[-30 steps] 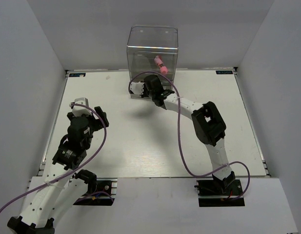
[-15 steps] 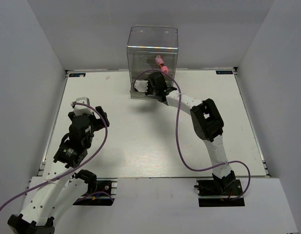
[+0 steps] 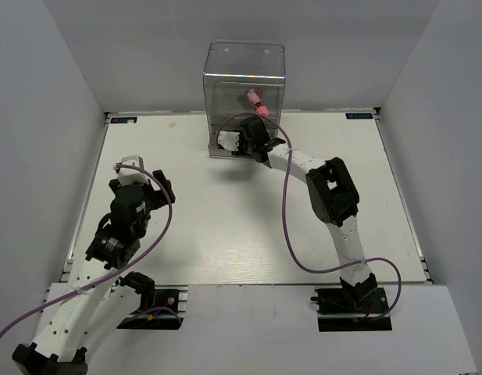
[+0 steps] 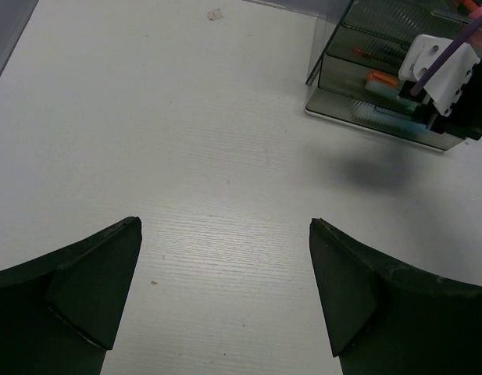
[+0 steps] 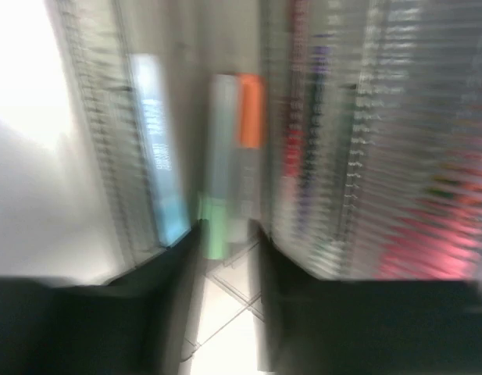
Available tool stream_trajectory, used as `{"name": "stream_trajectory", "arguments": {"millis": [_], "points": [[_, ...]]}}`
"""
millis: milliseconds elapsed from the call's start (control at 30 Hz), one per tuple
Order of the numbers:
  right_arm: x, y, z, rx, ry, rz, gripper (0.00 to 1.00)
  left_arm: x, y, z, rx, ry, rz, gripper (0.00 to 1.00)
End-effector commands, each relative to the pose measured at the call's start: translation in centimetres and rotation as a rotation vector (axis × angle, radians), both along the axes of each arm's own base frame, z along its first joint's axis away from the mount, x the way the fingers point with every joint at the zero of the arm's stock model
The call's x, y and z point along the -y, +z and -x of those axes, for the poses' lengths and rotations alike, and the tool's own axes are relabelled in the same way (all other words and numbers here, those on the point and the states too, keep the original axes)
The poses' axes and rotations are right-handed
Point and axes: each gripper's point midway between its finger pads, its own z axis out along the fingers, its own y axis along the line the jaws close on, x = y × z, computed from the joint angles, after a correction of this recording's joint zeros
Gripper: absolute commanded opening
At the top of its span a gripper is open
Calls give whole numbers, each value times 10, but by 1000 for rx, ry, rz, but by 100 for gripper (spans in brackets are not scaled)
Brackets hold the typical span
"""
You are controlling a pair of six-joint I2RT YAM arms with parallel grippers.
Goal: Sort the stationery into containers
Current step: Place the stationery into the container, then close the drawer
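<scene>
A white table point(image 3: 225, 226) boxed in by plain grey walls point(image 3: 61, 78) carries 2 arms, with a clear organiser point(image 3: 244, 62) standing at the middle of its far edge. A pink cylinder point(image 3: 258, 103) lies tilted in the organiser's tall top compartment. The 3 shallow drawers sit stacked below it. The right gripper point(image 3: 239, 144) is pressed up to the front of those drawers, low down. Its wrist view is badly blurred: 2 dark fingers point(image 5: 170, 297) with a narrow gap frame 2 clear markers side by side, the right one's orange tip uppermost and the left one's green tip just above the gap, lying inside a drawer. A light-blue marker point(image 5: 158, 172) appears to lie just to their left, and red and pink smears show behind the ribbed plastic to their right. Whether those fingers are clamped on anything cannot be told. The left gripper point(image 4: 223, 224) hangs over bare table well short of the organiser, its fingers spread wide with nothing between them. From its view, an orange piece point(image 4: 381, 78) shows in a drawer.
</scene>
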Motion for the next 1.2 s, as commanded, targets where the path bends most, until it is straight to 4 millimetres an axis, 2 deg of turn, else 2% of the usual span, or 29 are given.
{"name": "stream_trajectory", "arguments": {"millis": [0,33,67,100,133,200,300,333,500,633,700,767,800,867,900,1067,1100,1167], "points": [[-13,40,11,-39,51,-120,29,0,0,0,4,-6,-7,98],[-17,43,15,-55,66,-131,18,0,0,0,4,-6,-7,98],[-25,35,33,-145,139,-142,9,0,0,0,4,-6,-7,98],[-28,39,39,-173,171,-148,0,0,0,0,4,-6,-7,98],[-29,40,45,-183,226,-124,0,0,0,0,4,-6,-7,98],[-31,22,69,-275,283,-103,0,0,0,0,4,-6,-7,98],[-32,10,81,-311,343,-75,0,0,0,0,4,-6,-7,98],[-32,0,86,-347,358,-66,0,-1,0,0,5,3,-10,98],[-29,-7,78,-343,342,-50,0,-1,0,0,5,3,-10,98],[-30,-11,79,-361,346,-50,0,-1,0,0,5,3,-10,98],[-27,-26,77,-374,329,-26,0,-1,0,0,5,3,-10,98],[-26,-24,62,-335,289,-18,0,-1,0,0,5,3,-10,98],[-27,-34,57,-343,270,-17,0,-1,0,0,5,3,-10,98],[-25,-30,39,-284,224,-16,0,-1,0,0,5,3,-10,98],[-24,-39,36,-282,202,-14,0,-1,0,0,5,3,-10,98],[-9,-34,-6,-129,74,-6,0,-1,-7,-1,-12,3,-17,98],[-12,-29,-11,-98,68,-16,0,-1,-7,-1,-12,3,-17,98],[-3,-30,-19,-75,29,-15,0,-1,-7,-1,-12,3,-17,98]]}}
